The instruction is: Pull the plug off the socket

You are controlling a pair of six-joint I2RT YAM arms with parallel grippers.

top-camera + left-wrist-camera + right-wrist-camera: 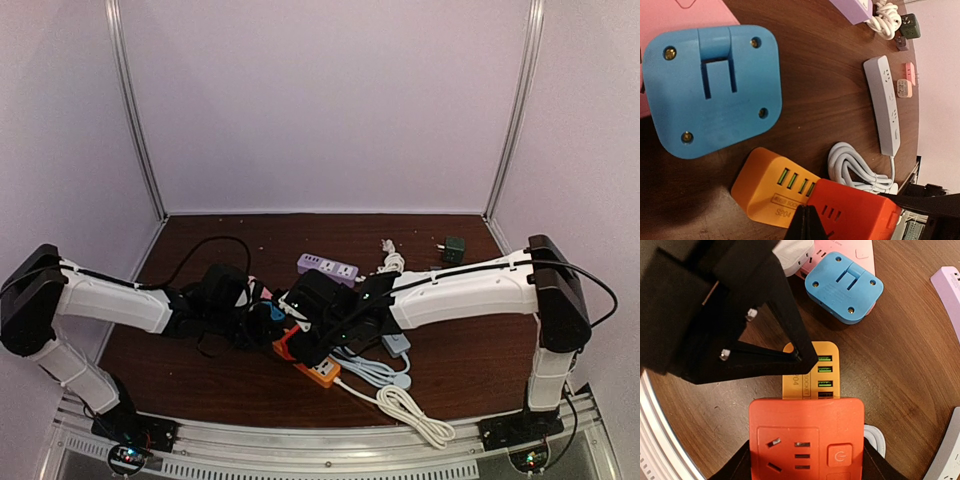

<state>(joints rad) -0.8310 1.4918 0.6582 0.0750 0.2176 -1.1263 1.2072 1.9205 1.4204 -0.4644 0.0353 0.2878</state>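
My right tool point(807, 467) is clamped on the red plug point(806, 440), a finger on each side. The plug is still seated on the orange socket strip point(812, 351), mid-counter point(900, 370). My left tool point(797, 356) has its fingers together, tip down on the strip's USB end. A blue adapter point(844, 287) lies nearby.

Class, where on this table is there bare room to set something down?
The table is bare along its back edge behind the purple strip, and at the right front beside the white cable. The middle is crowded: orange strip, blue plug.
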